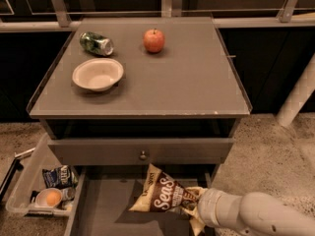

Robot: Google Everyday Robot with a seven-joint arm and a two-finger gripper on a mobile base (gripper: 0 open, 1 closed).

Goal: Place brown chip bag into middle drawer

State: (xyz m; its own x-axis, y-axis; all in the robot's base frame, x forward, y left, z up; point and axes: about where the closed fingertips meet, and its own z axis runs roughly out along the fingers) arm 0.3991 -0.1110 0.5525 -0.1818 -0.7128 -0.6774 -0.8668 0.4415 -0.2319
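Gripper [193, 209], below front-right corner of tabletop [187, 87], clamps chip bag [160, 196] by crimped end over open drawer [103, 215]; bag likely light, crinkly, crushable, slippery.

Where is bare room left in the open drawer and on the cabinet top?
The floor of the middle drawer is bare left of the brown chip bag, which the gripper holds over the drawer's right side. The cabinet top is free across its right half and front edge; bowl, can and apple crowd its back left.
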